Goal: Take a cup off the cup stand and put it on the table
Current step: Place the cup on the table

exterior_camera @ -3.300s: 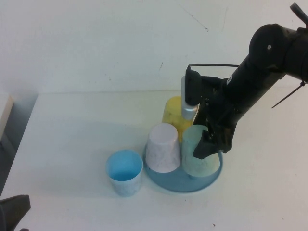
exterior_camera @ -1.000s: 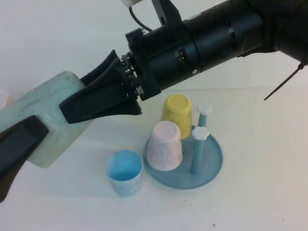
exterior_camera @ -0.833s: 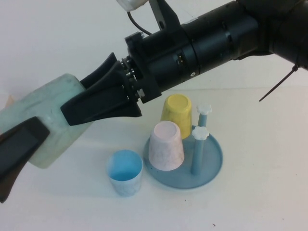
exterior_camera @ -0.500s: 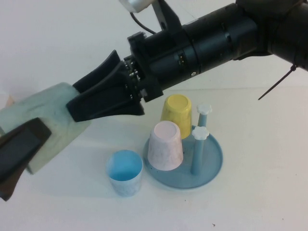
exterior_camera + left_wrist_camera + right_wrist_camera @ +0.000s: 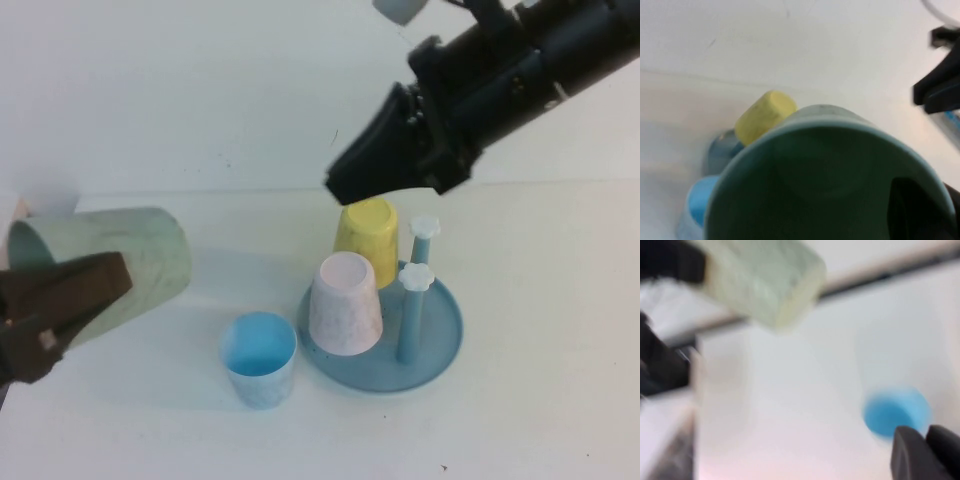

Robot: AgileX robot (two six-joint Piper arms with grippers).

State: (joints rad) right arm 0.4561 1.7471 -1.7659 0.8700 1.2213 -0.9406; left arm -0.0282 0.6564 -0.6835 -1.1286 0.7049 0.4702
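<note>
Your left hand (image 5: 45, 315) sits at the left edge of the high view, above the surface (image 5: 540, 400), and it is clamped on the mint-green cup (image 5: 110, 265). The cup lies on its side in that grip, clear of the stand, mouth turned toward the left arm's wrist camera, which looks sideways into its hollow (image 5: 825, 200); one dark finger (image 5: 917, 210) shows against the rim there. Your right hand (image 5: 385, 165) hangs high above the back of the stand, holding nothing; its fingers are nearly together, though whether they are still closing you cannot tell. The blue stand (image 5: 440, 350) rests on the surface at centre. On it, a pale pink cup (image 5: 343, 303) sits upside down at the front left, and a yellow cup (image 5: 367, 238) sits upside down just behind it. Two bare blue pegs with white flower caps (image 5: 417, 278) stand upright on the right side of the stand. A light blue cup (image 5: 259, 358) stands mouth up on the surface, just beside the stand's left rim.
</note>
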